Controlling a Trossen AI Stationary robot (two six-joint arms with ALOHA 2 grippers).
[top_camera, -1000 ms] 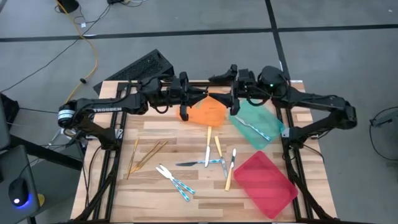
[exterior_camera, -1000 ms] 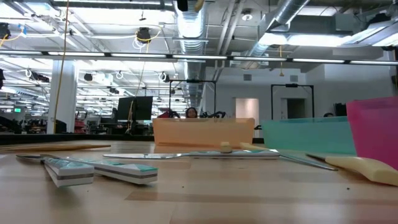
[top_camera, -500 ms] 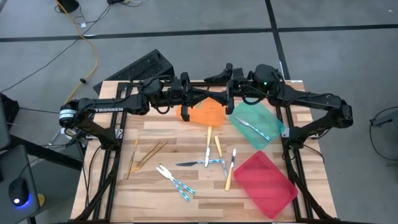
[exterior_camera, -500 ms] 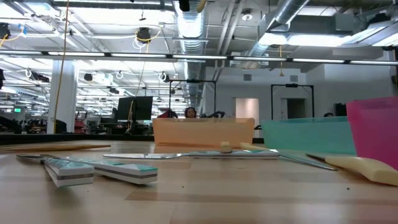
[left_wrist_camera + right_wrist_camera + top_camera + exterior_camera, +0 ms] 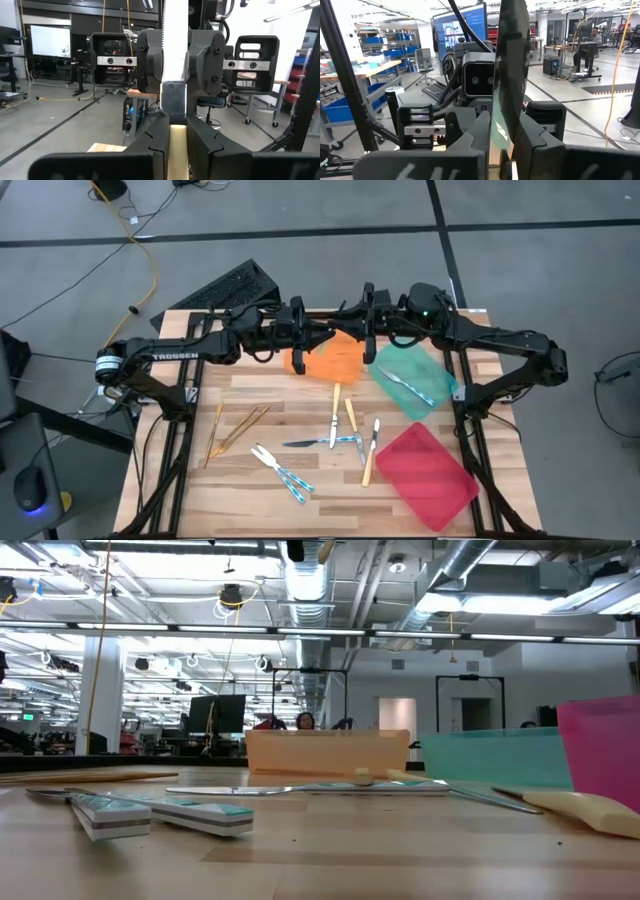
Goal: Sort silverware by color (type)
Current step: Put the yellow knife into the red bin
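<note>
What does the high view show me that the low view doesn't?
Only the high view: the left gripper and right gripper meeting above the orange tray's back edge, and a blue-handled utensil lying in the green tray. Only the low view: the room behind. Both: orange tray, green tray, red tray, plus blue-handled pieces on the table.

White lettering reading "TROSSEN" is showing on the left arm (image 5: 180,356), toward the middle left of the high view. No other text, label or number is proving readable; the distant monitor's (image 5: 462,27) contents are staying illegible.
</note>
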